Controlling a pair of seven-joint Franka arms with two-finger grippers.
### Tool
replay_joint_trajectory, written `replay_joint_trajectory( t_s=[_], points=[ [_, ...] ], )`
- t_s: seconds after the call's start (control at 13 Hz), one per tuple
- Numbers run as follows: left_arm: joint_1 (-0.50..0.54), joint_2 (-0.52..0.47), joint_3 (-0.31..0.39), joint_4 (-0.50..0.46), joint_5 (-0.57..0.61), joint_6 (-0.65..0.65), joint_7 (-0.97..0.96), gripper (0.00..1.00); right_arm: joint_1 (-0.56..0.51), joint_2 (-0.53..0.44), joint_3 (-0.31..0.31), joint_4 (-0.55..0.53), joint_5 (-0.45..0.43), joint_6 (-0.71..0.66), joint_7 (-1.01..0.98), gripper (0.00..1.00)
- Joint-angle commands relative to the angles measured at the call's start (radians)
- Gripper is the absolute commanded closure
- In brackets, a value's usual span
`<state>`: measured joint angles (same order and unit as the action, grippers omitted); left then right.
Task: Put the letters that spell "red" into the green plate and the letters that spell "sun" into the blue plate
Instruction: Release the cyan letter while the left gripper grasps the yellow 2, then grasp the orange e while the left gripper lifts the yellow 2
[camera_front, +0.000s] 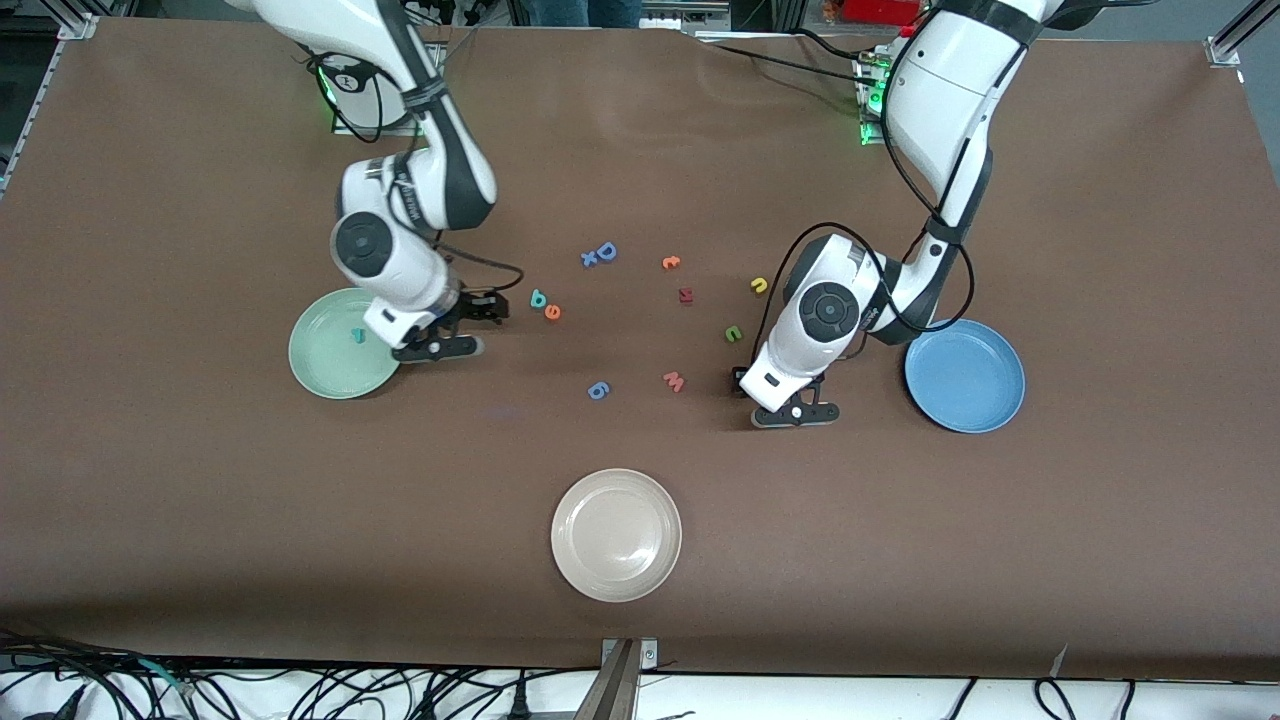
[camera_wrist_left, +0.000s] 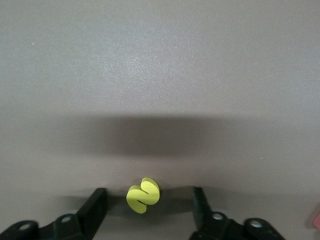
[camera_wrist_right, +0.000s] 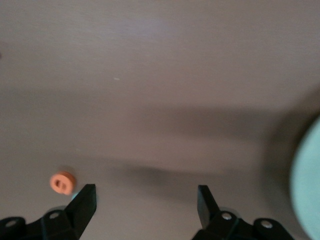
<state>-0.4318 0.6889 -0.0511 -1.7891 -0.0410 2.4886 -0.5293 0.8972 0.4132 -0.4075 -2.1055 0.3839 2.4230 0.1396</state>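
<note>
Left gripper (camera_wrist_left: 147, 207) is sitting low on the table, fingers apart around the yellow "s" (camera_wrist_left: 143, 195), not yet pinching; right gripper (camera_wrist_right: 145, 202) is hovering wide beside the green plate (camera_front: 335, 375); teal "r" (camera_front: 357, 336) is lying in it.

arm shells: glossy white, rounded, with dark grey bands at the joints
joint caps: round, dark grey, one on each wrist
cables: black, looping loosely alongside both forearms
bases: green lights glowing
left gripper (camera_front: 768, 392): black fingers, silver screws
right gripper (camera_front: 470, 325): black, same build
</note>
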Motion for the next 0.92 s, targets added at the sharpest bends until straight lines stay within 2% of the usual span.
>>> replay_joint_trajectory(
  t_s=[0.0,0.23,0.85],
  points=[
    [-0.013,-0.009,0.008,-0.013,-0.002,0.012,-0.012,0.42,0.103,0.091,-0.001,0.004,0.02,0.179,0.083,0.12],
    [-0.013,-0.009,0.008,-0.013,-0.002,0.012,-0.012,0.56,0.149,0.113,-0.002,0.001,0.02,0.211,0.129,0.12],
    [-0.015,-0.009,0.01,-0.013,0.0,0.009,-0.015,0.7,0.206,0.159,-0.001,0.009,0.021,0.214,0.195,0.16]
  ],
)
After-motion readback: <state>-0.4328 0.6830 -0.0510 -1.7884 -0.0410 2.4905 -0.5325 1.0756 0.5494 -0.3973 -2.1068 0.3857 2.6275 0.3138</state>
